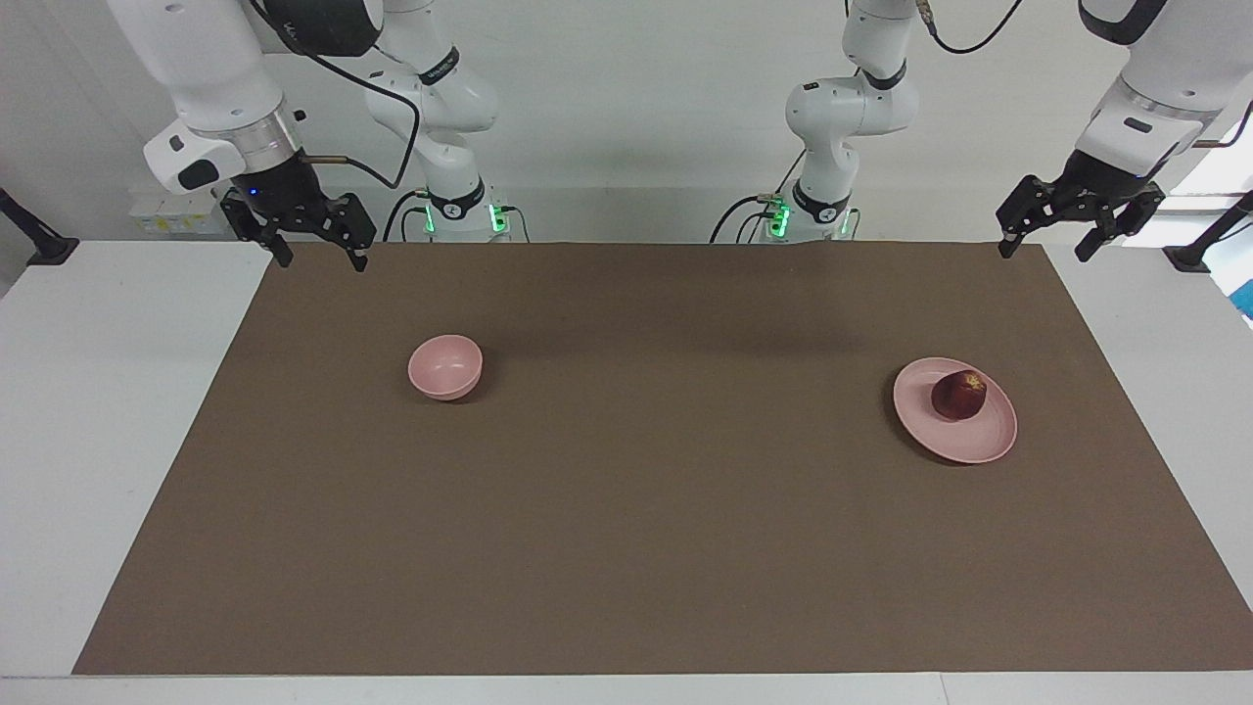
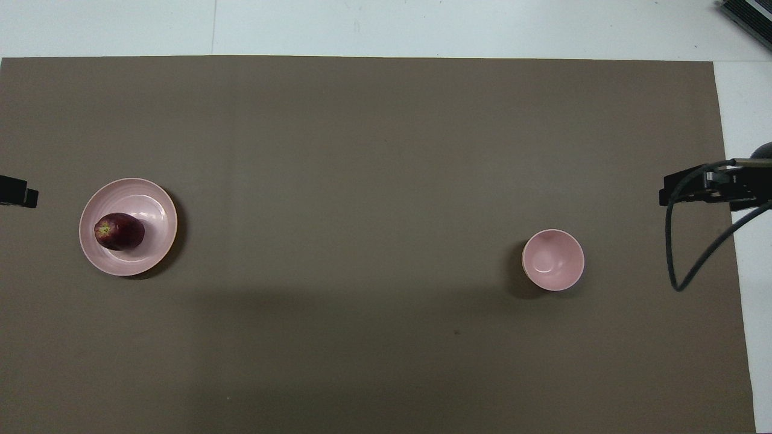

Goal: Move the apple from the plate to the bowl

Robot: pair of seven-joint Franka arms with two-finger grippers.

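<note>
left gripper [image 2: 15,196] cut off by overhead edge, only a dark tip showing; right gripper [image 2: 708,188] partly cut off there too. apple [image 1: 958,396] underside hidden against plate [image 1: 964,446].

A white tabletop [image 1: 108,411] carries a wide brown mat [image 1: 646,509] covering most of it. On the mat sit a pink plate [image 1: 964,441] toward the left arm's end and a pink bowl [image 1: 445,367] toward the right arm's end, well apart.

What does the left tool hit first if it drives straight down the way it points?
Probably the brown mat near its corner. The left tool hangs open, well clear of the plate; depth is uncertain.
</note>
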